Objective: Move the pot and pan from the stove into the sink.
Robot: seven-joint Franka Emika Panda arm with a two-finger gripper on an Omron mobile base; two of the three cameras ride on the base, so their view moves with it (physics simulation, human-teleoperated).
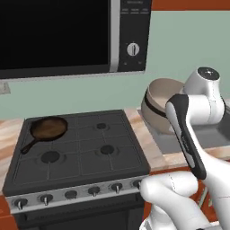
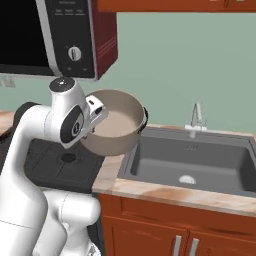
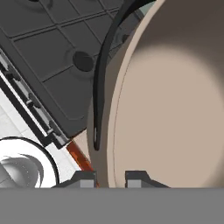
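The beige pot (image 2: pixel 117 127) hangs tilted in the air, above the counter strip between the stove (image 2: pixel 52 160) and the sink (image 2: pixel 190 162). My gripper (image 2: pixel 95 114) is shut on its left rim. In the hand view the pot (image 3: pixel 175 100) wall runs between the two fingertips (image 3: pixel 85 178), with its dark rim band beside them. From the left base view the pot (image 1: pixel 161 101) shows partly behind my arm. The dark pan (image 1: pixel 48 128) rests on the back left burner of the stove (image 1: pixel 76 148), its long handle pointing to the front left.
A microwave (image 1: pixel 67 36) hangs low over the stove. A silver faucet (image 2: pixel 196 117) stands behind the sink basin. The wooden counter strip (image 2: pixel 107 176) runs between stove and sink. Orange cabinet doors (image 2: pixel 150 235) lie below it.
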